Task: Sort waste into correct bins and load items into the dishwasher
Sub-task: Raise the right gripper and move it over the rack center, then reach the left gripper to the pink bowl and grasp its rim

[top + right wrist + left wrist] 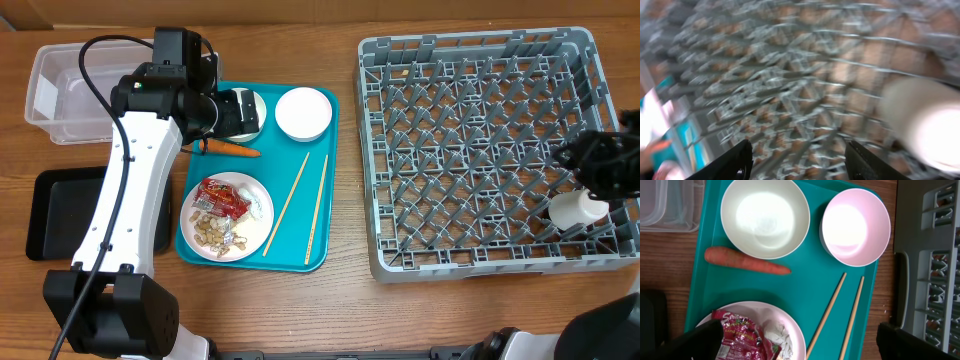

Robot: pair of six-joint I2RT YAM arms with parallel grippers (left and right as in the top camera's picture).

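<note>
Little is done yet: only the small white cup [578, 210] sits inside the large grey plastic dish rack [470, 45], beside the right gripper [799, 157], whose jaws stand apart and empty. The two round white bowls [765, 217], thin wooden chopsticks [832, 305], orange carrot [747, 261] and the round white plate [250, 240] with the red printed snack wrapper [737, 335] and peanuts [212, 232] remain on the teal serving tray [290, 160], under the left gripper [799, 327], which is wide and empty. The clear tub [70, 95] and black tray [60, 215] hold no waste I can see. The wrapper's white script cannot be read.
</note>
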